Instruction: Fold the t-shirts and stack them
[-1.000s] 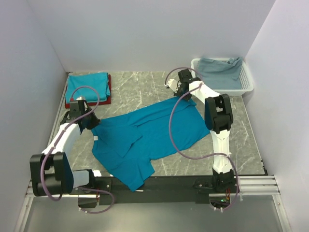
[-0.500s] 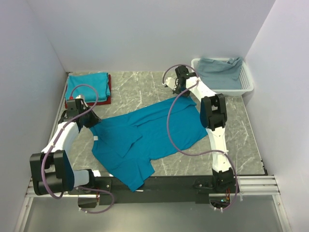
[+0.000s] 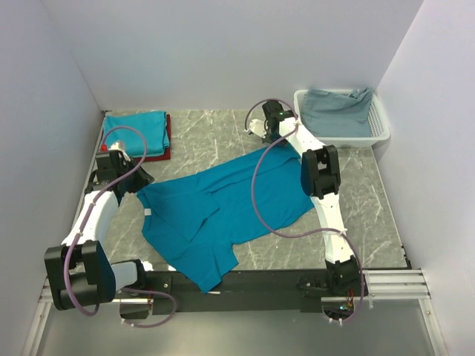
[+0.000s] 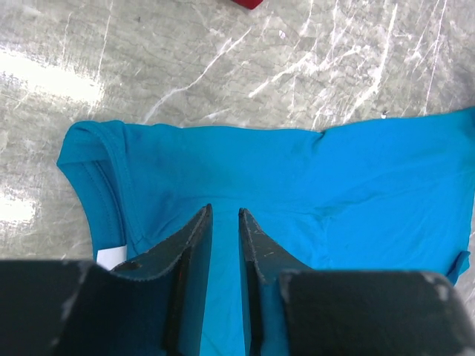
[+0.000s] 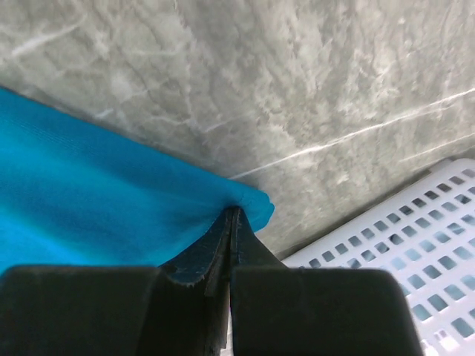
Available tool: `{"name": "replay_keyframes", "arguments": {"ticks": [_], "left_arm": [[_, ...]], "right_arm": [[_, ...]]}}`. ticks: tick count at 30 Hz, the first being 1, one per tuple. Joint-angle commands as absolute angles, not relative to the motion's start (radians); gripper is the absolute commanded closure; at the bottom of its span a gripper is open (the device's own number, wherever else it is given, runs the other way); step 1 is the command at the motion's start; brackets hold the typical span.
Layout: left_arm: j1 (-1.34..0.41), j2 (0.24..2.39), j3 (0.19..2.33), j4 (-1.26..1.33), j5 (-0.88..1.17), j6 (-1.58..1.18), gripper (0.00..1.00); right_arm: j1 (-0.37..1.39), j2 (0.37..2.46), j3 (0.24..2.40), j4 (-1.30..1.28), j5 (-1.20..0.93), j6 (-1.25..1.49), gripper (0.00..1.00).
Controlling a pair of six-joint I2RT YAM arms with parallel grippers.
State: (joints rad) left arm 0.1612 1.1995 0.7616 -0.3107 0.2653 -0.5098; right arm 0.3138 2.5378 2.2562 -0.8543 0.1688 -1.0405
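Grey marble-patterned table (image 3: 223, 133) lies between pale walls, and you will find the bright teal-blue cloth t-shirt (image 3: 223, 211) spread flat across its middle, collar end toward the left arm, with its small white neck label (image 3: 147, 213) showing on that side. Check the left gripper (image 4: 223, 216) in the left wrist view: its two dark fingers (image 4: 194, 252) stand a little apart, teal cloth shows through the gap, and nothing is pinched between them. They hover over the shirt's shoulder area beside the collar. Check the right gripper (image 5: 231, 215) in the right wrist view: its fingers are pressed together on a bunched corner of the same shirt's far edge, just beside the white plastic lattice basket (image 5: 401, 245). From above, that basket sits at the far right corner of the table and holds a crumpled grey-blue cloth (image 3: 338, 107). At the far left corner you will find a folded teal-blue t-shirt (image 3: 133, 132) lying on top of a folded dark red t-shirt (image 3: 166, 148), whose edge shows along the right and near sides. This stack does not touch the spread shirt.
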Motion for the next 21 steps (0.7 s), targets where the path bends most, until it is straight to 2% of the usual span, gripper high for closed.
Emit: {"name": "replay_keyframes", "arguments": {"ticks": [1,3,7,9,14,18,21], "left_arm": [[0.167,1.158,0.769,-0.273,0.285,-0.485,0.73],[0.167,1.144,0.765,-0.268,0.285,-0.479,0.71],[0.17,1.134,0.753,-0.259,0.287,-0.483,0.6],[0.172,1.147,0.753,-0.264,0.285,-0.488,0.6],[0.173,1.219,0.761,-0.299,0.264,-0.524,0.63],[0.175,1.287,0.778,-0.35,0.244,-0.561,0.74],[0.175,1.33,0.795,-0.354,0.232,-0.571,0.75]], "right_arm": [[0.33,2.577,2.293,-0.864,0.178,-1.081,1.0],[0.334,2.585,2.302,-0.853,0.183,-1.088,1.0],[0.337,2.608,2.342,-0.801,0.206,-1.088,1.0],[0.341,2.625,2.373,-0.781,0.216,-1.077,1.0],[0.341,2.638,2.39,-0.677,0.248,-1.034,1.0],[0.342,2.629,2.401,-0.603,0.265,-0.967,1.0],[0.341,2.55,2.324,-0.51,0.238,-0.901,1.0]]}}
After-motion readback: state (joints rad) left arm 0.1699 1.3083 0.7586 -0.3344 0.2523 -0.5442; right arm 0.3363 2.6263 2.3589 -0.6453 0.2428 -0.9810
